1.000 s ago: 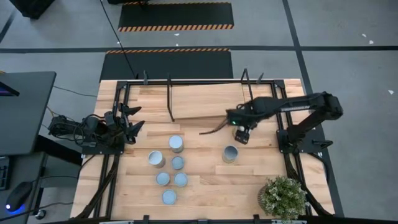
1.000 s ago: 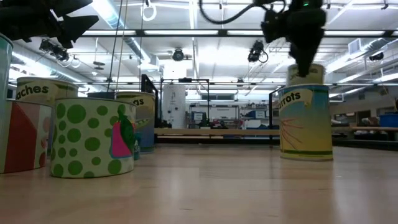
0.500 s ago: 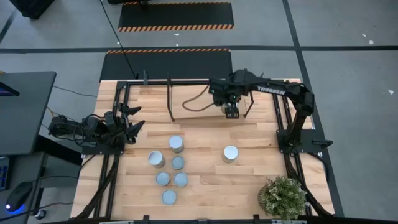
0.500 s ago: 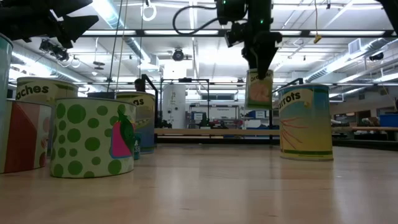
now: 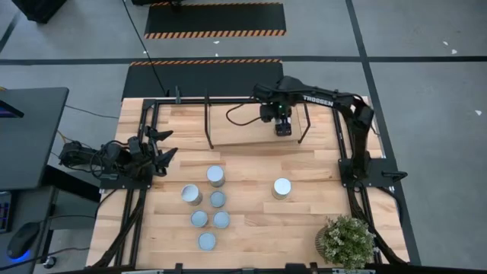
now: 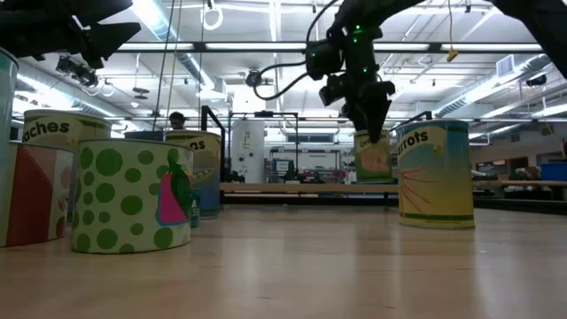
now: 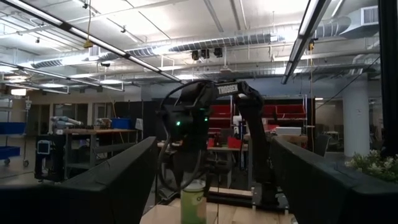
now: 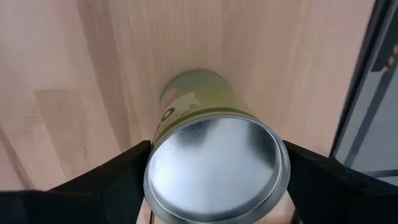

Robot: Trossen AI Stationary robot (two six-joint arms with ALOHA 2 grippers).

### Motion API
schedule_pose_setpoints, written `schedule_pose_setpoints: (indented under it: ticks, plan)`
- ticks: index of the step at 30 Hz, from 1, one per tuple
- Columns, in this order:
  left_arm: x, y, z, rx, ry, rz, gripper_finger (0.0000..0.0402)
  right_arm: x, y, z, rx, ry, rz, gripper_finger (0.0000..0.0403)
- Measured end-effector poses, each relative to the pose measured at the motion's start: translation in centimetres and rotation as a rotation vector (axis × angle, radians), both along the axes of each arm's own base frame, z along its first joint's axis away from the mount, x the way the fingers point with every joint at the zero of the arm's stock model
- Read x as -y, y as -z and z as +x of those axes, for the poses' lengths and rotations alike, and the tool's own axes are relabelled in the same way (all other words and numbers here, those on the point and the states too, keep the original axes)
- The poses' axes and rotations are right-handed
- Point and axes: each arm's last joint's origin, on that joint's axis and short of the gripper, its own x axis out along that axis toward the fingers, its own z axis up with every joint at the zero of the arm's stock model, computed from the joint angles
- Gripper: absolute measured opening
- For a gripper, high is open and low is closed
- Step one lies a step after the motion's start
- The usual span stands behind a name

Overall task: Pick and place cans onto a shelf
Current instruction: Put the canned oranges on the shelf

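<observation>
Shelf (image 5: 243, 125) spans the table's far edge; right gripper (image 5: 283, 128) hangs over its right end, jaws clamped across a green-labelled can (image 8: 214, 158). Left gripper (image 5: 161, 148), jaws apart, waits at the left edge. Judged rigid, light, smooth-sided: grip mid-wall, squarely.

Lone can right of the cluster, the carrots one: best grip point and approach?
Take the carrots can across its curved sides near the rim, pincer coming straight down. It stands upright with its round top up and apart from the other cans, so there is room for fingers on both sides.
</observation>
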Motion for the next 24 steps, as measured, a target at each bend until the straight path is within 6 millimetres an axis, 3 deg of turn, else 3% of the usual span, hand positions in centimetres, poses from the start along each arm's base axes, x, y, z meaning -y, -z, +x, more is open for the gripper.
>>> schedule_pose_setpoints:
  ticks: [10, 17, 24]
  plan:
    - [0.0, 0.0, 0.0, 0.0, -0.001, 0.001, 0.0316, 0.4, 0.3, 0.2, -0.065, -0.019, -0.123, 0.0395]
    - [0.0, 0.0, 0.0, 0.0, -0.001, 0.0, 0.0316, 0.3, 0.2, 0.2, -0.1, -0.036, -0.19, 0.0388]
    - [0.0, 0.0, 0.0, 0.001, -0.001, 0.001, 0.0316, 1.7, 0.2, -0.4, -0.086, 0.035, -0.2, 0.0386]
